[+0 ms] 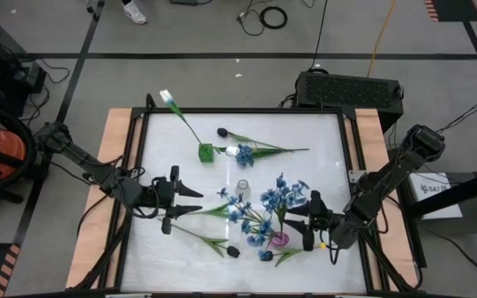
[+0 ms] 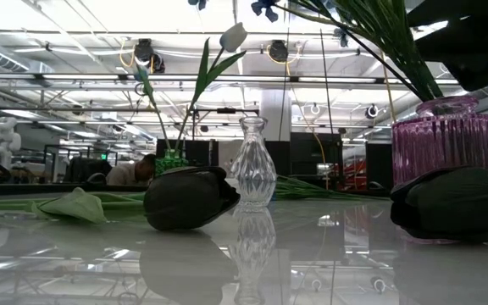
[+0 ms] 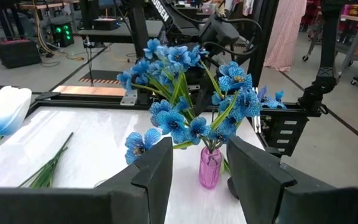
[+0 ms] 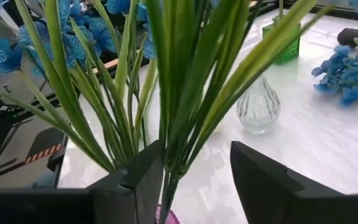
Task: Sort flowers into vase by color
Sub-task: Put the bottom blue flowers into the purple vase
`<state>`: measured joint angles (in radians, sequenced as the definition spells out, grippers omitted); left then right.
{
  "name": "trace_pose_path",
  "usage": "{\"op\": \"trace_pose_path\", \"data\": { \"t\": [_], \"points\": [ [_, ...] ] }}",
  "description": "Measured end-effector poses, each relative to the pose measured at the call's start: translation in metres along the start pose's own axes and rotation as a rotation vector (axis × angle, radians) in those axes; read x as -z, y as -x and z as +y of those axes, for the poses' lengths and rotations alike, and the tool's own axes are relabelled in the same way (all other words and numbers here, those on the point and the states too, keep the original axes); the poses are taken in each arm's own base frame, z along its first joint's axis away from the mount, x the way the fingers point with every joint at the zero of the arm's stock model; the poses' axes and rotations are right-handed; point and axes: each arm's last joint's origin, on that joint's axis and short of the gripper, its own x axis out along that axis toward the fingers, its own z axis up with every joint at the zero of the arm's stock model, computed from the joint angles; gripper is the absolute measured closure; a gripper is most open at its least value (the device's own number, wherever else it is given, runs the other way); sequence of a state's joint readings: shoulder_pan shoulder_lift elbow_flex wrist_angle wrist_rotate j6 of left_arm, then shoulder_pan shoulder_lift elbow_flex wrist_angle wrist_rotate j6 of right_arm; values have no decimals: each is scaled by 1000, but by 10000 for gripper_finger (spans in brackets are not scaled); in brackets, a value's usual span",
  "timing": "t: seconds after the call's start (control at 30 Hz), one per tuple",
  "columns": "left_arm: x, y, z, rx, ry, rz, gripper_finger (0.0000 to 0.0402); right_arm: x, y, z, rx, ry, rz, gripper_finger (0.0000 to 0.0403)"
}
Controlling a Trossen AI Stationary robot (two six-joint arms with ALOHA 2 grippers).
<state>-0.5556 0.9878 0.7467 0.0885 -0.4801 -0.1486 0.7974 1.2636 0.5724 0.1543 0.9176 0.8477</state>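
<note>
We are seeing right gripper (image 1: 308,220) standing apart beside pink vase (image 1: 279,240), blue sprays (image 1: 272,203) crowding it; left gripper (image 1: 172,199) waiting apart, clear vase (image 1: 242,187) between.

Blue flowers (image 1: 265,207) filled a pink ribbed vase (image 1: 279,240); a white tulip (image 1: 166,97) stood in a green vase (image 1: 206,152); the tabletop (image 1: 321,174) was glossy white.

floor: grey, black tape lines (image 1: 222,55) | ceiling: bright strip lights (image 2: 74,51) | cables (image 1: 267,16) on floor
</note>
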Motion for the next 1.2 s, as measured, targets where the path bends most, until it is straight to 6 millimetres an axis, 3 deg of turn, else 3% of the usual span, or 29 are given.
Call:
{"op": "trace_pose_path", "data": {
  "t": [0.13,0.43,0.63,0.87,1.2],
  "points": [
    [0,0,0,0,-3,0,242,-1,-1,-1,5,0,-2,262],
    [0,0,0,-1,-4,0,242,0,-1,0,-7,20,10,395],
    [0,-1,2,-12,-3,-1,242,1,-1,1,-33,20,36,385],
    [-1,-2,4,-19,3,-2,242,1,0,2,-65,25,60,400],
    [0,-2,4,-19,3,-1,242,-1,1,7,-129,-11,72,353]
  ]
}}
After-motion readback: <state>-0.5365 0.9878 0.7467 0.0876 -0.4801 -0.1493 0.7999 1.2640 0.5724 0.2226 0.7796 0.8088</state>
